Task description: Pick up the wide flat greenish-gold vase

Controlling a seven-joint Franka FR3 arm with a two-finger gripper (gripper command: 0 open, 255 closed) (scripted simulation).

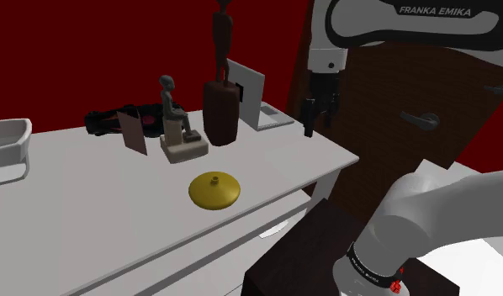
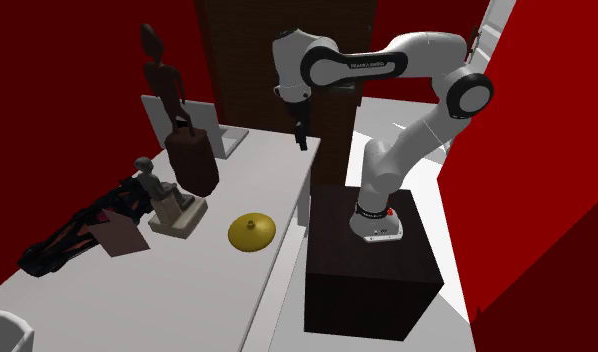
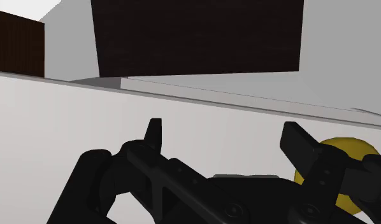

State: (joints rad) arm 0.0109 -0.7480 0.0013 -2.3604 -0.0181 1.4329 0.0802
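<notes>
- Red walls and a dark wooden door (image 1: 410, 109) close in a white counter (image 1: 90, 210) that fills the left and middle of the shoulder view.
- On that counter lies the vase (image 1: 214, 190), a wide, flat, gold disc with a small knob at its centre. It sits alone on bare surface near the front edge, just below the middle of the frame.
- My tool (image 1: 319, 109) hangs in the upper right of the shoulder view, over the counter's far right end and well above the surface.
- What matters most is that the vase lies down and to the left of my tool in the shoulder view, well apart and much lower.
- The second exterior view agrees, with my tool (image 2: 301, 135) at upper centre and the vase (image 2: 251, 231) below it, a little to the left.
- In the wrist view my tool (image 3: 224, 137) has its fingers spread apart, with only bare counter between them.
- There the vase (image 3: 348, 149) peeks out past one finger, outside the gap, so I am not lined up over it.
- Being round, the vase has no long axis to match, so I judge I must shift sideways until it centres, then descend.
- A seated figurine (image 1: 174, 126) stands behind the vase, near but clear of it.
</notes>
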